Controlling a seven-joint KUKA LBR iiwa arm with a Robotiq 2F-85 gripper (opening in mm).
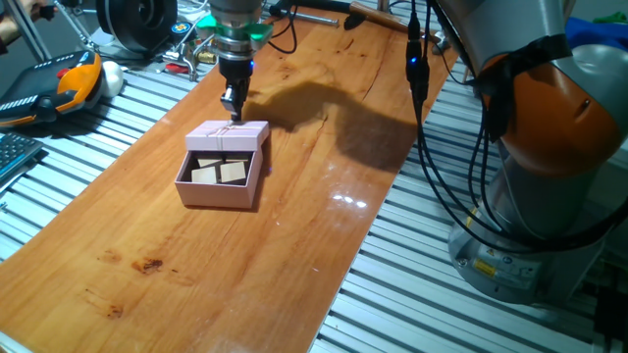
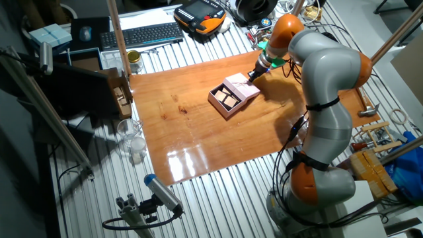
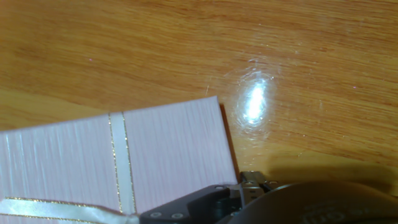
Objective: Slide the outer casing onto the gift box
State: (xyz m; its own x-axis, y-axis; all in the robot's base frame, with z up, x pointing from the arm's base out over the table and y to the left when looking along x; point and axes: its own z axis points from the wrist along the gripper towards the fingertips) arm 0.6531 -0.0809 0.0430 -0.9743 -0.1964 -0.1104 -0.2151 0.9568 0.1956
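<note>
Two pale pink cardboard pieces are seen together near the middle of the wooden desk (image 1: pixel 294 245). The gift box (image 1: pixel 218 182) is a shallow square tray, and tan square pieces (image 1: pixel 222 173) are visible inside its open part. The outer casing (image 1: pixel 229 135) is set over the far end of the tray, so that only part of the tray is covered and the rest is left exposed toward the near edge of the desk. A thin light ribbon (image 3: pixel 121 165) is run across the casing's top, as is shown closely in the hand view, where the pink lid (image 3: pixel 112 165) fills the lower left and bare wood with a bright glare spot is seen beyond its corner.

The claw (image 1: pixel 232 106) is held pointing downward at the far edge of the casing, with its tips just at or touching the casing's top rear edge; actual contact cannot be confirmed. The claw is pressed together, though the fingers are small in the fixed views and only dark metal parts at the bottom edge are shown in the hand view.

In the other fixed view the box and casing (image 2: pixel 239 89) are seen near the middle of the desk, with the arm (image 2: pixel 324 86) bent over them. A keyboard (image 2: pixel 142 34) and an orange-and-black handheld controller (image 2: pixel 201 14) are laid on the slatted metal surface beyond the desk.
</note>
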